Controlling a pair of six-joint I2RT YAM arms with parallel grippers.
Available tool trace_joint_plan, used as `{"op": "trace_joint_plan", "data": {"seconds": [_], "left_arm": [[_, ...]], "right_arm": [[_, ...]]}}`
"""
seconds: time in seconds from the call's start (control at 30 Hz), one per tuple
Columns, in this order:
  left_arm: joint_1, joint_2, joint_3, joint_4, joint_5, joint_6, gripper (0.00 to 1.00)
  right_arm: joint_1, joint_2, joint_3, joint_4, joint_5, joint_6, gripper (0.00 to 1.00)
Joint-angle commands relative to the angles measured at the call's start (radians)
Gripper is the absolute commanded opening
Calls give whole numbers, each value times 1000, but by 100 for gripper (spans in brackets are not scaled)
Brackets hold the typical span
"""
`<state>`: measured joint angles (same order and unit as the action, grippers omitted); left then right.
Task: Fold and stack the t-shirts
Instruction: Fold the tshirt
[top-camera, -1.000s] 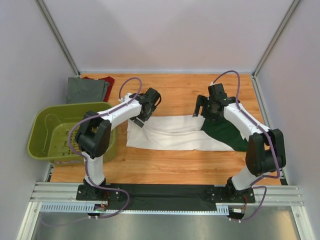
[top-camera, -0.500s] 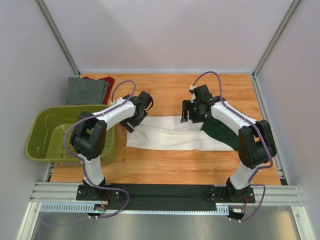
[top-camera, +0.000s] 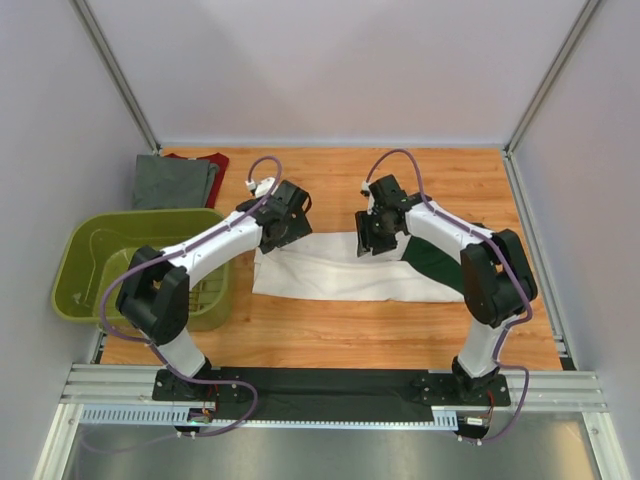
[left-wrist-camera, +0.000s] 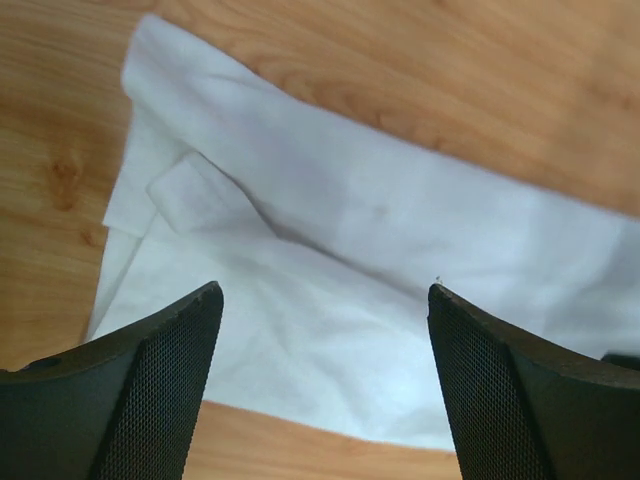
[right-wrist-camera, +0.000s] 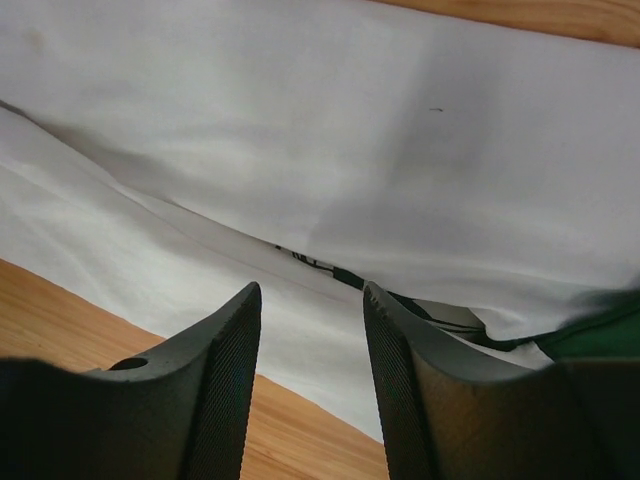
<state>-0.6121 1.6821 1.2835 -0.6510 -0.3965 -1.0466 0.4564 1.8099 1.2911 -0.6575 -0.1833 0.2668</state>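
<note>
Left wrist — jaws spread over white t-shirt (left-wrist-camera: 380, 250).

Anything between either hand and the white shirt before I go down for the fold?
Nothing visible. The left hand and right hand both hang over the white shirt, jaws apart; their wrist views show its cloth, some green cloth and the wooden table below.

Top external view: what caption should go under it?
The left gripper and right gripper over the white shirt, green basket beside.
</note>
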Motion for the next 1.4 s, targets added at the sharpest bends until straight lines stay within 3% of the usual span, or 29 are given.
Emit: {"op": "trace_joint_plan", "data": {"seconds": [0.0, 0.27, 0.47, 0.63, 0.93, 1.37], "left_arm": [[-40, -71, -65, 119, 79, 261, 89], [-49, -127, -220, 228, 168, 502, 86], [-49, -104, -280, 223, 171, 488, 85], [-49, -71, -280, 169, 156, 482, 82], [-51, -27, -253, 136, 157, 496, 82], [-51, 62, -194, 45, 114, 476, 81]], "right_arm": [[28, 26, 2, -13, 15, -31, 47], [37, 103, 45, -28, 30, -29, 47], [47, 127, 45, -37, 94, -18, 53], [45, 141, 53, -37, 148, -6, 41], [47, 161, 74, -45, 166, -3, 0], [33, 143, 175, -111, 182, -3, 0]]}}
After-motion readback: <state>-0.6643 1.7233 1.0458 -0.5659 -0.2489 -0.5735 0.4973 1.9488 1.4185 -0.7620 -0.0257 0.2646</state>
